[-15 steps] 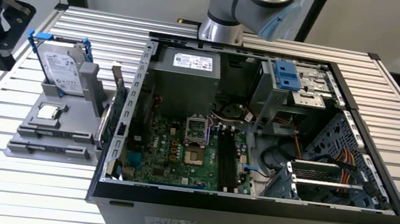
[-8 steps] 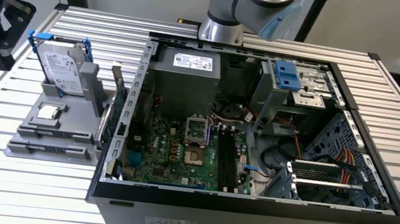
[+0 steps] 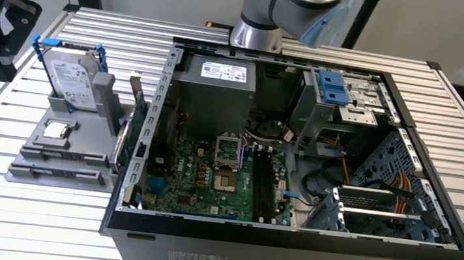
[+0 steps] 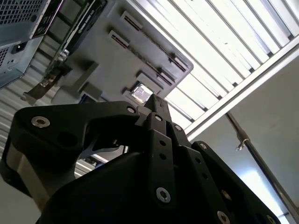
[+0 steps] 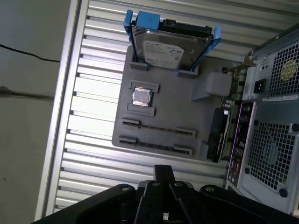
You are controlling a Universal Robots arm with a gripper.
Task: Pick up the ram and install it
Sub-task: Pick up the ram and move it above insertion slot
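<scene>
Hovering above the slatted tabletop [image 5: 93, 93], the tool [image 5: 163, 169] is narrow, its fingers pressed together with nothing between them. Ahead of it, a gray tray [image 5: 173, 112] holds a hard drive [image 5: 168, 46] at its far end, a processor chip [image 5: 141, 97], and a card [image 5: 218, 135] beside the computer case [image 5: 275, 140]. The tray's two long slots [image 5: 158, 130], nearest the tool, show thin dark lines; whether these are the ram I cannot tell.

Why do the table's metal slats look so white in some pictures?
Glare: in the second wrist view the table slats are washed out and the gripper is a dark shape before them; in the first wrist view one bright patch lies on the slats beside the grey holder; in the exterior view the light is even, though the computer case is shaded inside.
</scene>
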